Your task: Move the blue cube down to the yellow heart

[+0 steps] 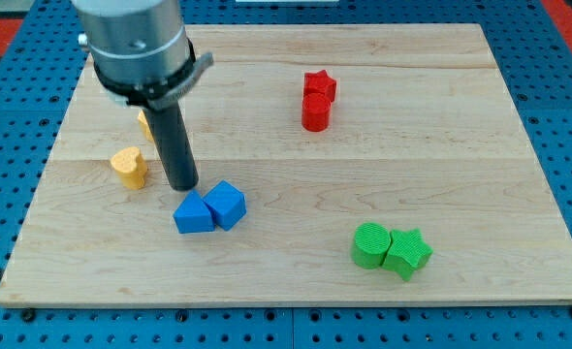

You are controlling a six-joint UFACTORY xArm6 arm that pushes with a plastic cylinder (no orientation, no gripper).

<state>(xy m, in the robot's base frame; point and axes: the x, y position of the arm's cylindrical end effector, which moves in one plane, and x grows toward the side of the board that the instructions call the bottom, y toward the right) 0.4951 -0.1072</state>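
The blue cube [227, 204] sits on the wooden board [296, 271] left of centre, touching a blue triangular block [193, 214] on its left. The yellow heart [129, 167] lies further to the view's left, slightly higher. My tip [182, 186] stands on the board between the yellow heart and the blue blocks, just above the blue triangular block and up-left of the blue cube. Whether it touches a block cannot be told.
Another yellow block [145, 123] is mostly hidden behind the rod. A red star [320, 85] and a red cylinder [316, 111] sit together at the upper centre. A green cylinder [369, 243] and a green star [407, 252] sit together at the lower right.
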